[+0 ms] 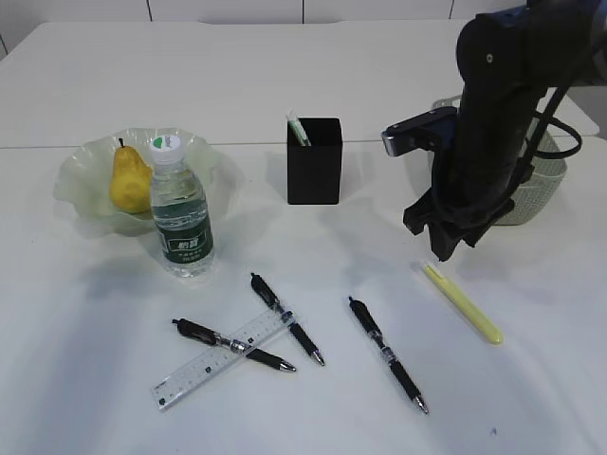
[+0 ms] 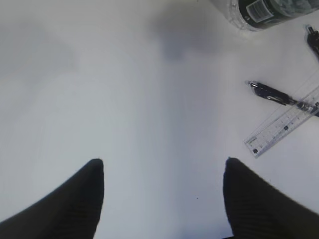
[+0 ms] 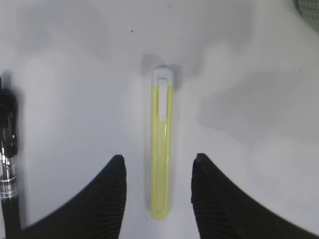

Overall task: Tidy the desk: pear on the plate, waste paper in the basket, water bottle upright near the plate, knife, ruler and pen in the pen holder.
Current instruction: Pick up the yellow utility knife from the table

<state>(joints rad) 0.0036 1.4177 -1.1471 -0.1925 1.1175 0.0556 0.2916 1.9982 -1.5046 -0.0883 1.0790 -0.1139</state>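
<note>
Yellow knife (image 3: pixel 162 144) lies flat on the desk (image 1: pixel 531 398) between the spread fingers of the right gripper (image 3: pixel 158 172); left gripper (image 2: pixel 162 172) gapes wide, holding nothing, near the ruler (image 2: pixel 285 122).

Yellow pear (image 1: pixel 129 178) on pale green plate (image 1: pixel 76 185); bottle (image 1: pixel 180 216) clear, dark green label, white cap. Black holder (image 1: pixel 314 161). At its 5 o'clock, black pen (image 3: pixel 162 149). Clear ruler (image 1: pixel 223 359), black marks. Sage basket (image 1: pixel 541 190).
</note>
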